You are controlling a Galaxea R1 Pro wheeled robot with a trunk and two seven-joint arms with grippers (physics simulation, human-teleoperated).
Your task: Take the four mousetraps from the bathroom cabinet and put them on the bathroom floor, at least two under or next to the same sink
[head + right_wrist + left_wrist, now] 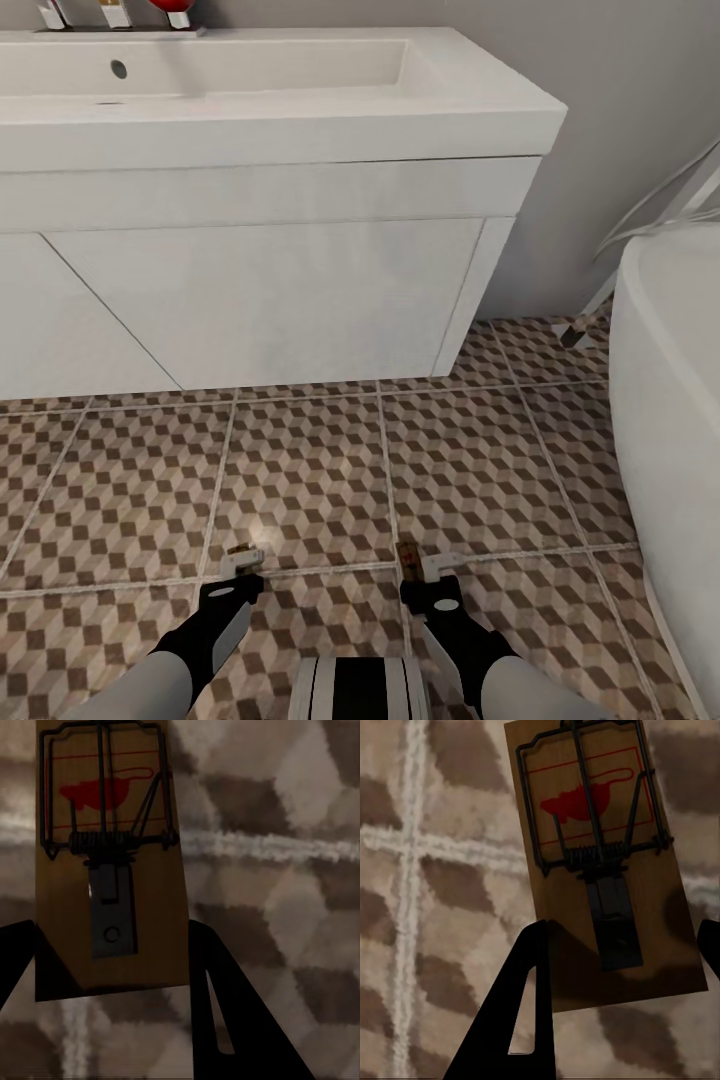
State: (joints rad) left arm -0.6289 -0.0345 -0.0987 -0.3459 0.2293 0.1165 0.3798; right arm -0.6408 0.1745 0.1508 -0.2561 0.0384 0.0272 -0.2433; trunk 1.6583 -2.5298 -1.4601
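tan mousetraps [607, 870], brown-beige cube-patterned bathroom floor [300, 470], white bathroom sink [260, 290].

open floor [300, 470] ahead, sink [260, 290] beyond, bathtub [670, 400] right

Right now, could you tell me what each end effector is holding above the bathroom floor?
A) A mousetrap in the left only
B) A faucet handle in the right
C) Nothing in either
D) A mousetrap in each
D: each wrist view shows a mousetrap between the fingers, the left end effector on the left mousetrap and the right end effector on the right mousetrap, over the floor.
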